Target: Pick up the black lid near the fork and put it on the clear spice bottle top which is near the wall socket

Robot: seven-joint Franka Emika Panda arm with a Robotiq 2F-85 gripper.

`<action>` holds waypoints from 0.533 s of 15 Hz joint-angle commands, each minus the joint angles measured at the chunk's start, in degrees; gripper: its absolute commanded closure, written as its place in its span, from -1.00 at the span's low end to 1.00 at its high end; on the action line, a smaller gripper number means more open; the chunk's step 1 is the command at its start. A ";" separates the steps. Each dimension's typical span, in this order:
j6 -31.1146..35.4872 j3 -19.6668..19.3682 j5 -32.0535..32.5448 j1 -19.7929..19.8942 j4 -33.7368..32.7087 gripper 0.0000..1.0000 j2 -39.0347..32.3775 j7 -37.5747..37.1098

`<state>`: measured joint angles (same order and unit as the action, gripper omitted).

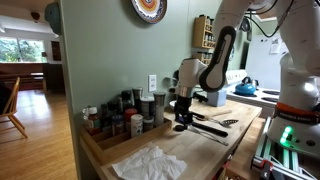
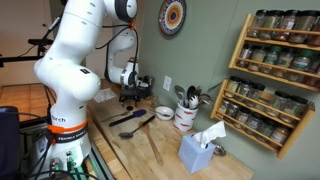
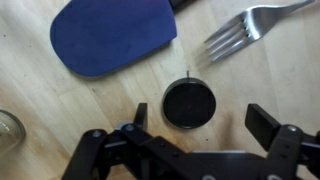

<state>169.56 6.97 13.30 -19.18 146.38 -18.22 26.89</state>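
The black round lid [image 3: 188, 103] lies flat on the wooden counter, just below the tines of a silver fork [image 3: 248, 27]. My gripper [image 3: 200, 128] is open and hovers right above the lid, one finger on each side of it, not touching. In both exterior views the gripper [image 1: 181, 117] [image 2: 130, 98] points straight down at the counter. Several spice bottles [image 1: 147, 108] stand in a wooden tray below the wall socket [image 1: 152, 83]. I cannot tell which of them is the clear bottle.
A blue spatula [image 3: 110, 35] lies left of the fork. A glass rim [image 3: 7, 124] shows at the left edge. Black utensils [image 2: 132, 120], a white utensil holder [image 2: 185, 117], a blue tissue box [image 2: 199, 152] and a wall spice rack [image 2: 275, 80] are nearby.
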 commanded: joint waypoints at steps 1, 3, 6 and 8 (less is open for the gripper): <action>0.61 0.21 4.06 0.26 -1.76 -1.00 -2.92 -3.81; 0.50 -0.09 5.36 -0.22 -2.40 -1.00 -3.79 -5.11; 0.25 -0.45 6.44 -0.56 -3.01 -0.94 -4.53 -6.25; 0.10 -2.28 5.57 -2.63 -3.09 -0.46 -4.51 -5.76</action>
<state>169.56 6.41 17.72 -20.01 144.00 -21.77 22.59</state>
